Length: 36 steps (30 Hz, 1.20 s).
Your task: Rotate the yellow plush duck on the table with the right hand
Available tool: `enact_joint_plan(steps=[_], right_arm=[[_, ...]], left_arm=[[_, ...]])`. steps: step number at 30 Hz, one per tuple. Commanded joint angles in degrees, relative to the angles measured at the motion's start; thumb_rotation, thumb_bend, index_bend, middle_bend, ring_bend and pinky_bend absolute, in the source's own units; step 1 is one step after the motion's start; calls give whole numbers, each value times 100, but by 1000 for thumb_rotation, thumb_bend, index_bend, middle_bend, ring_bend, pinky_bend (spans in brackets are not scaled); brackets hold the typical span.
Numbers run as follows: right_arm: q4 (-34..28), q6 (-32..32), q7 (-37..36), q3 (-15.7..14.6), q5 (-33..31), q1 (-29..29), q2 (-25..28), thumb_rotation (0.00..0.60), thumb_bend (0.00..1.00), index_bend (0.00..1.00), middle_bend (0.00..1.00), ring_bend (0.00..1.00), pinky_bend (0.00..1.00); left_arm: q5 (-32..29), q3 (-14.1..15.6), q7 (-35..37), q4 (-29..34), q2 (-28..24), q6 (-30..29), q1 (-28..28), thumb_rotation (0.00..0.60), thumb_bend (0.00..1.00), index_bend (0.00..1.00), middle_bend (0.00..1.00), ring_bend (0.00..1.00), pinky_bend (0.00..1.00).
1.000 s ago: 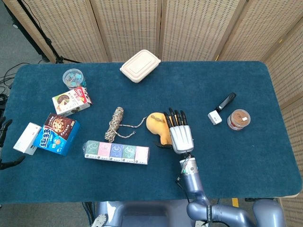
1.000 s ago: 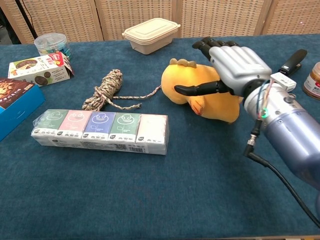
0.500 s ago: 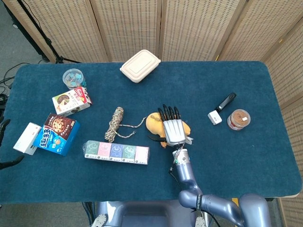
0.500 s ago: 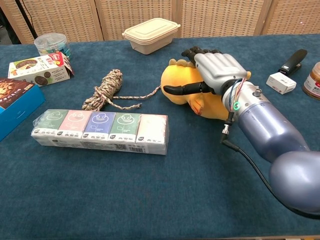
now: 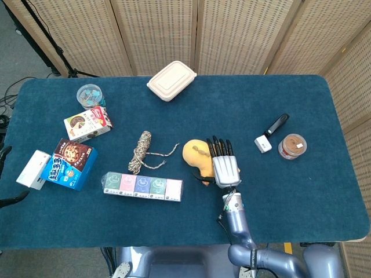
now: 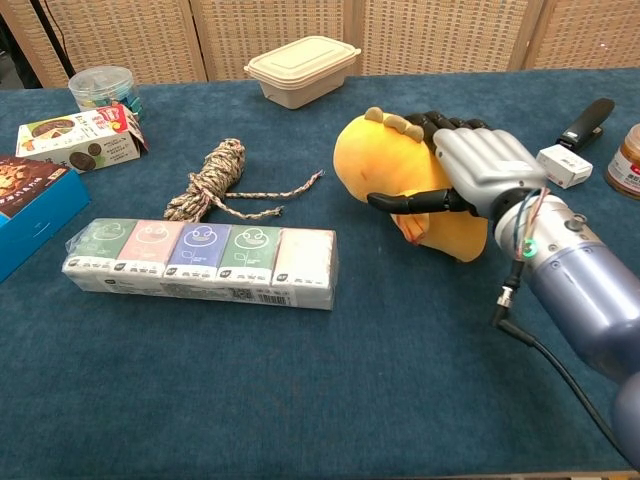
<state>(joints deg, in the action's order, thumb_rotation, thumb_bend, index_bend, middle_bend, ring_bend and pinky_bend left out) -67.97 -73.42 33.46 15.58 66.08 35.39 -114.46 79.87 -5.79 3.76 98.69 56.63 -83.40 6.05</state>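
The yellow plush duck (image 5: 196,155) lies on the blue table (image 5: 278,191) just right of centre, its head (image 6: 372,160) toward the rope. My right hand (image 5: 225,165) grips the duck from its right side. The fingers (image 6: 452,125) lie over the duck's back and the thumb (image 6: 405,200) crosses its front. In the chest view the right hand (image 6: 484,170) hides the duck's rear part. The left hand shows only at the left edge of the head view.
A row of tissue packs (image 5: 142,186) lies left of the duck, with a coiled rope (image 5: 141,152) behind it. A lidded food box (image 5: 171,80) stands at the back. A black stapler (image 5: 277,123), a white box (image 5: 262,144) and a jar (image 5: 291,145) sit to the right. Snack boxes (image 5: 74,163) line the left.
My right hand swung left onto the duck, then drew back right with it. The duck has turned and shifted right, away from the rope's loose end, its head raised.
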Motion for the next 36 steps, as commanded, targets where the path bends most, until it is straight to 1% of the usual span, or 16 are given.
enact_joint_plan(steps=[1, 7, 15, 21, 25, 31, 36], right_arm=[[-260, -189, -31, -213, 135, -231, 173, 110, 89, 0, 0, 0, 0], [-583, -490, -68, -478, 362, -530, 351, 123, 88, 0, 0, 0, 0], [-851, -627, -220, -573, 581, -717, 538, 128, 88, 0, 0, 0, 0], [-973, -509, -133, -328, 683, -517, 522, 130, 88, 0, 0, 0, 0], [-800, -250, 16, -135, 627, -250, 328, 132, 89, 0, 0, 0, 0], [49, 345, 40, 314, 258, 273, -168, 134, 88, 0, 0, 0, 0], [705, 583, -140, 478, 31, 437, -407, 137, 88, 0, 0, 0, 0]], left_arm=[[3, 4, -28, 7, 3, 13, 8, 600, 22, 0, 0, 0, 0], [-9, 5, -104, 27, 19, 0, 6, 600, 22, 0, 0, 0, 0], [-15, 9, -154, 36, 28, 20, 16, 600, 22, 0, 0, 0, 0], [-8, 13, -173, 48, 31, 8, 11, 600, 23, 0, 0, 0, 0], [-5, 18, -194, 50, 35, 19, 17, 600, 22, 0, 0, 0, 0], [-11, 15, -167, 38, 31, 33, 22, 600, 23, 0, 0, 0, 0], [-27, 3, -104, 16, 15, 60, 34, 600, 22, 0, 0, 0, 0]])
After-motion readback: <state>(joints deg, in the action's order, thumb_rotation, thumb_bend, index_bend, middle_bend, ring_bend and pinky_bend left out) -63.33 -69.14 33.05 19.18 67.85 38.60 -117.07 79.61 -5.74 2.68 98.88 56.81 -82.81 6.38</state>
